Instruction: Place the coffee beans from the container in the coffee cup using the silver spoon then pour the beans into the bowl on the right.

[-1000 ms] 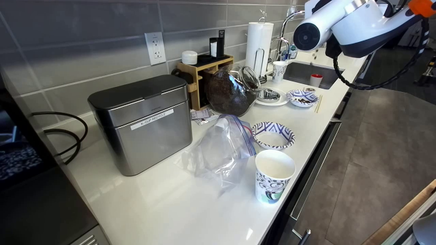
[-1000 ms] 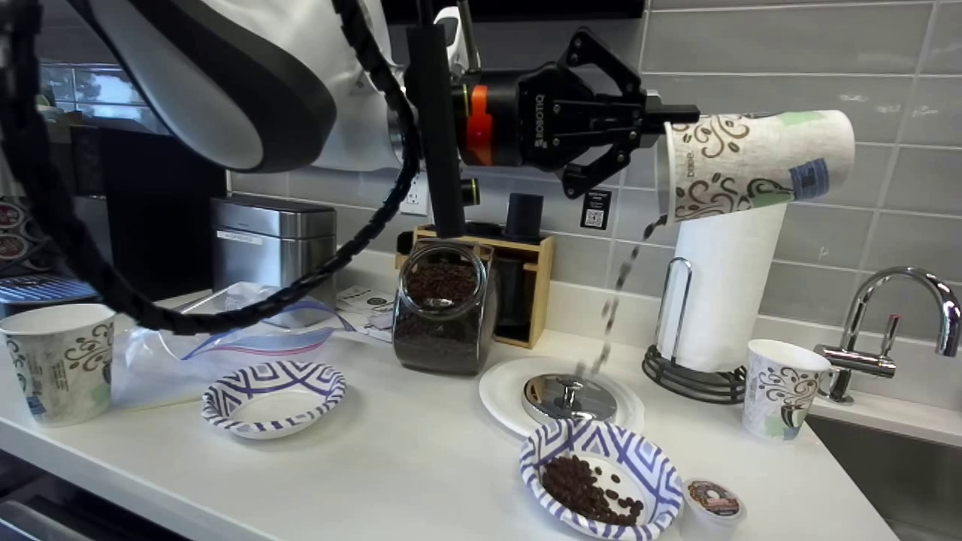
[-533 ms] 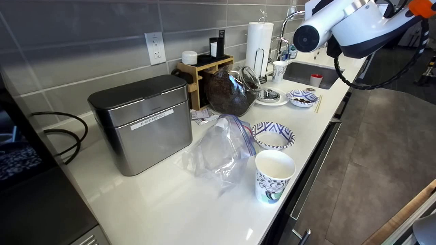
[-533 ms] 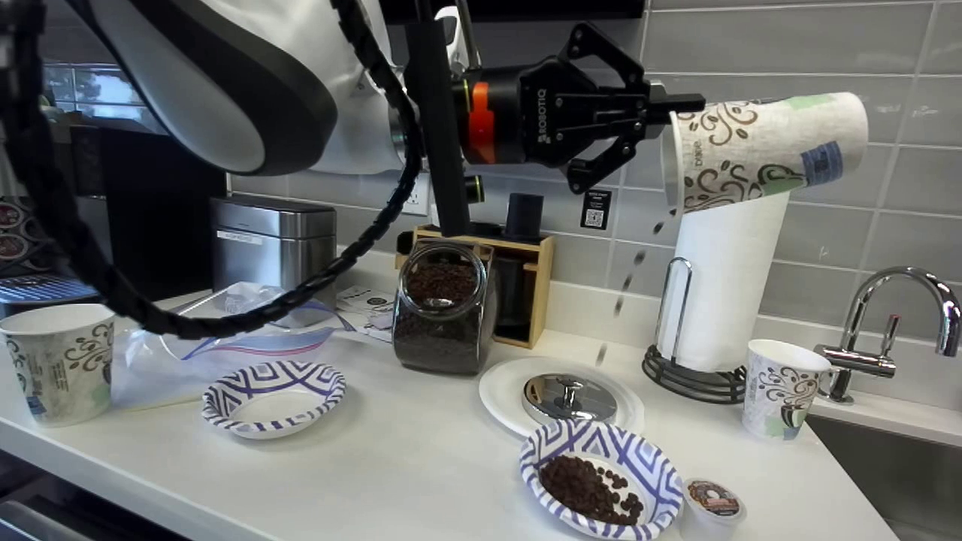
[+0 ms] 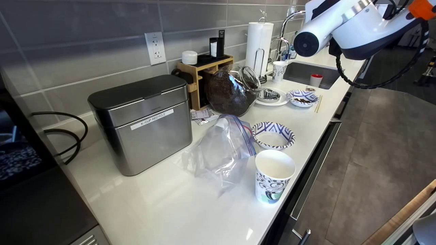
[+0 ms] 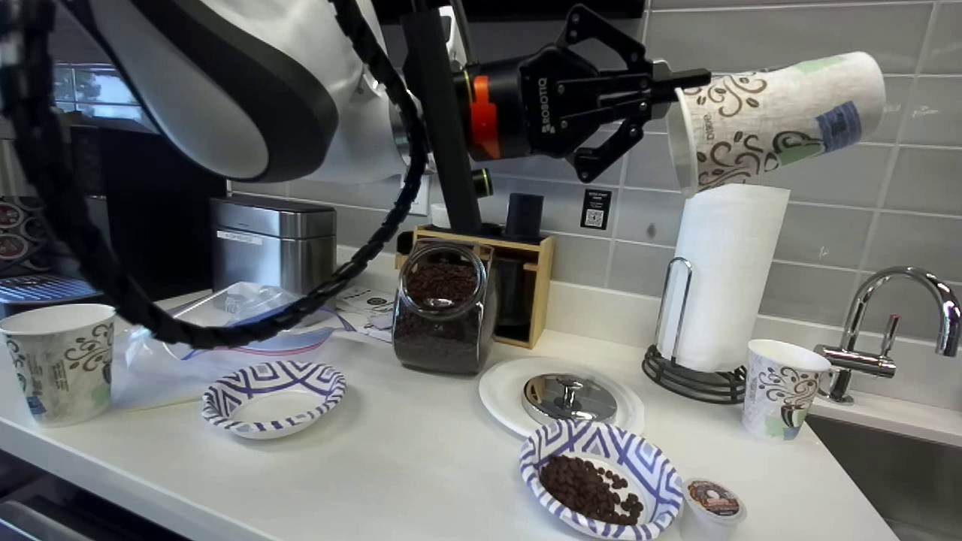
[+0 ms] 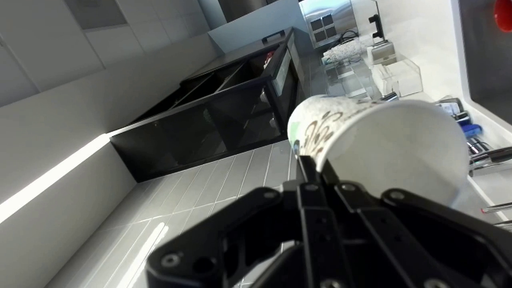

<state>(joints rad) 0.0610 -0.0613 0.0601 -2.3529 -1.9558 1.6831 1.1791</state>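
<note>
Upper right in an exterior view, my claw (image 6: 688, 84) is pinching the cup (image 6: 793, 124) by its rim, mouth low for pouring, I'm guessing; beans (image 6: 579, 485) are lying in the lower-right bowl (image 6: 648, 469).

In an exterior view, a bowl (image 6: 652, 477) of coffee beans (image 6: 577, 488) partly hides a white plate (image 6: 502, 394). Beside the bowl, a pod (image 6: 714, 502) runs off the bottom edge. Above the bowl, the gripper (image 6: 682, 87) covers a little of the coffee cup (image 6: 782, 124); lower, a dark speck (image 6: 651, 231) is too blurred to identify.
</note>
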